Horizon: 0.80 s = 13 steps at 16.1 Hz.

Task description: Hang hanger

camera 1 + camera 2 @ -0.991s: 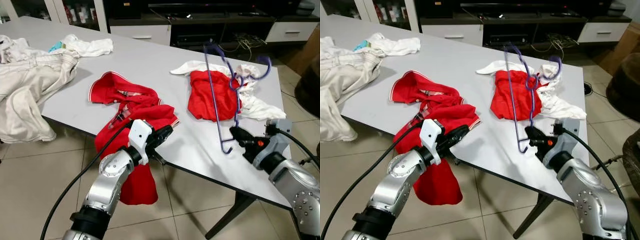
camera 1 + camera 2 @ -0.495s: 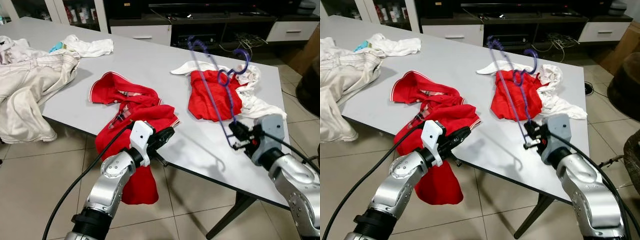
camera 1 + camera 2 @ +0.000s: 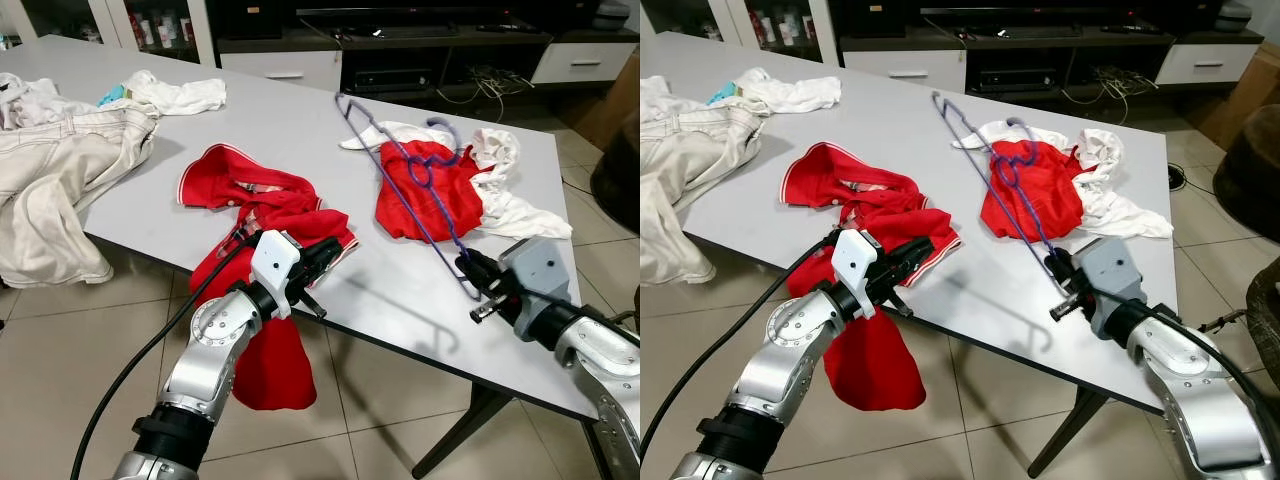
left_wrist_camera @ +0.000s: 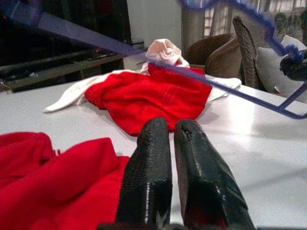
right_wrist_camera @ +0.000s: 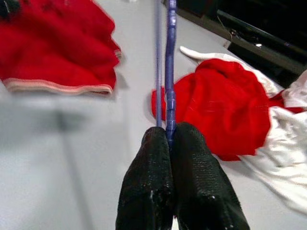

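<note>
**Hanger held aloft, leaning up and to the left**

The right gripper [image 3: 476, 287], low at the right of the frame, has its two black fingers pressed tight on one end of the purple hanger [image 3: 400, 170]. From that pinch the hanger's long axis runs up and to the left across the middle of the frame, raised above the grey table [image 3: 300, 130], with its far end at upper centre. Its hook [image 3: 440, 128] curls over the folded red garment [image 3: 425, 205] and white cloth [image 3: 510, 205] beneath.

The left gripper [image 3: 322, 258], fingers together and holding nothing, hovers at the table's near edge by the red shirt [image 3: 265, 290] that spills over it. It sits lower left of the hanger, well apart from it. Any hanging move looks to me to belong to the right arm, which already has the grip.
</note>
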Motion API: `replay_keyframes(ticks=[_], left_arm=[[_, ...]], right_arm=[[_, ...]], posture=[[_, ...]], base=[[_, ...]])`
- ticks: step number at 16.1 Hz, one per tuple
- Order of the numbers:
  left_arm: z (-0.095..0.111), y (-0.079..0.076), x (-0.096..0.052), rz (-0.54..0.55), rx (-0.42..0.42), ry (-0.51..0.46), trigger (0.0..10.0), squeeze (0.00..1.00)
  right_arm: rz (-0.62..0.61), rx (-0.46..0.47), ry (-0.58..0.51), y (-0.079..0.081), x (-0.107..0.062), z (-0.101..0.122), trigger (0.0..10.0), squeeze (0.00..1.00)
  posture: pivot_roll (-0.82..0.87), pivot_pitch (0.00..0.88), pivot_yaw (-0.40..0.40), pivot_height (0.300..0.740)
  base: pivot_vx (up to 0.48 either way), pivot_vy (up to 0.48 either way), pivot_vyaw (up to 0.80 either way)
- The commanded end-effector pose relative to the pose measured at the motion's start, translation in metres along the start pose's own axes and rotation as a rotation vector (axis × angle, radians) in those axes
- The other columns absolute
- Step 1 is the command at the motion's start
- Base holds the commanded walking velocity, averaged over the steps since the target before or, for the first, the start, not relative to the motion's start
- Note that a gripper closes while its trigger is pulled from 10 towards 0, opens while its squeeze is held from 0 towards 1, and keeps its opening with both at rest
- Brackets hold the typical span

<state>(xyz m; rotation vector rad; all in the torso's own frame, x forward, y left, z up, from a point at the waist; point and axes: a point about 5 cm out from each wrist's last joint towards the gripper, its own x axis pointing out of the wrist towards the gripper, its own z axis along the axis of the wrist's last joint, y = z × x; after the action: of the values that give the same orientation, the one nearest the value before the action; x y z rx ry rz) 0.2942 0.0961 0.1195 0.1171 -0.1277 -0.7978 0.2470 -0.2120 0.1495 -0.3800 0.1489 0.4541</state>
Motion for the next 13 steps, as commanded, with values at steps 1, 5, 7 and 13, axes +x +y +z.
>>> replay_keyframes(ticks=[1,5,7,13], left_arm=[[0.005,0.005,0.002,-0.003,0.043,-0.012,10.0,1.0],[0.011,0.008,0.003,0.028,0.194,-0.044,10.0,0.47],[0.018,0.011,0.005,0.038,0.285,-0.072,10.0,0.0],[0.013,0.012,0.005,0.012,0.358,-0.049,10.0,0.98]], right_arm=[[0.001,-0.05,0.029,-0.002,-0.001,-0.005,10.0,0.0],[-0.008,-0.168,0.093,-0.009,-0.003,-0.013,10.0,0.0],[-0.008,-0.298,0.124,-0.015,-0.005,-0.017,10.0,0.0],[-0.017,-0.569,0.098,-0.022,-0.005,-0.011,10.0,0.0]], posture=[[-0.14,0.0,0.007,0.74],[-0.14,0.0,0.003,0.74],[-0.14,0.0,0.0,0.74],[-0.14,0.0,0.002,0.74]], base=[[0.0,0.0,0.0],[0.0,0.0,0.0],[0.0,0.0,0.0],[0.0,0.0,0.0]])
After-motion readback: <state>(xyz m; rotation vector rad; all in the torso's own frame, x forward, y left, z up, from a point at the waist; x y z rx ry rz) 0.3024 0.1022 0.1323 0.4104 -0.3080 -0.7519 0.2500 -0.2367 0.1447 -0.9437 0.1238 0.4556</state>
